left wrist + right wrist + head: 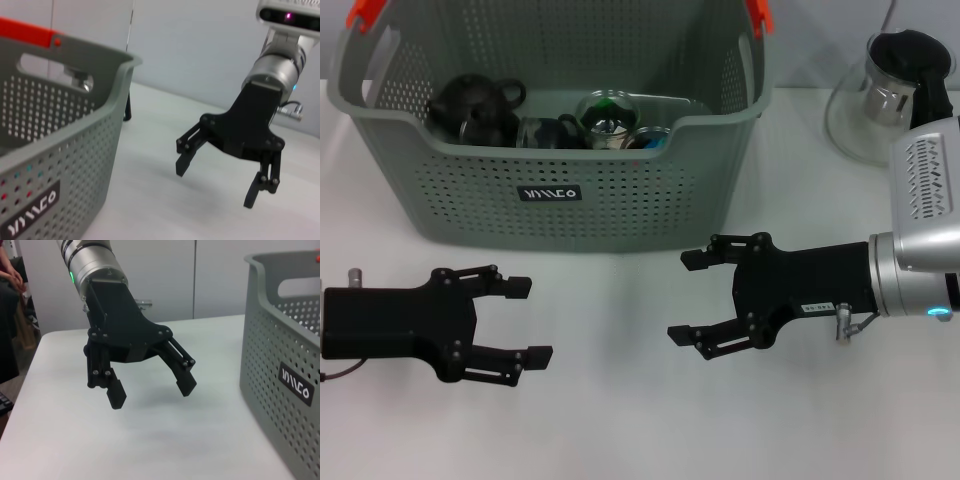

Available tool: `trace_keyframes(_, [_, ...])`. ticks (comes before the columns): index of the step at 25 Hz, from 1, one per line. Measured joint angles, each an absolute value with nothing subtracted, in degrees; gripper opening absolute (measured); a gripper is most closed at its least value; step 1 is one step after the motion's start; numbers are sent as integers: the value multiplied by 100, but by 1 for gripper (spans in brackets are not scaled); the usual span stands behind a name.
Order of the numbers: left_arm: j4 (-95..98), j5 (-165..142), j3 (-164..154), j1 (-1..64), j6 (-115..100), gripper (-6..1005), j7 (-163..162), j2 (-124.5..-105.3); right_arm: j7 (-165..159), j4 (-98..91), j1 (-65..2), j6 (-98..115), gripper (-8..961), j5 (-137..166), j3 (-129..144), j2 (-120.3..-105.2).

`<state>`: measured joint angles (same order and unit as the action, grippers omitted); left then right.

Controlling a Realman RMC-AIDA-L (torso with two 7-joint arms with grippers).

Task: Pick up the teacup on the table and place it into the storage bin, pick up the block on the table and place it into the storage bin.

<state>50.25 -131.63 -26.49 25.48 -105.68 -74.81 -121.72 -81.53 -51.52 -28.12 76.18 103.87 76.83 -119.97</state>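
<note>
- The storage bin [560, 150] carries a small black label [550, 192] on its front wall, with white stylised letters that seem to read "VIVACO"; the middle characters are hard to make out.
- No other text is legible.

One storage bin [570, 190], one glass teapot [895, 95], and two end effectors: left [525, 320], right [692, 298].

Grey-green perforated storage bin [560, 190] stands upright, holding dark teaware.
</note>
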Motion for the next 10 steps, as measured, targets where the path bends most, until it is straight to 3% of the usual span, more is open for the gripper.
trace_keyframes(10, [5018,-13171,-2694,2549,-10511,932,-7510,-12198,-8156,-5074,-2868,7634,939,10477,7620,-11997])
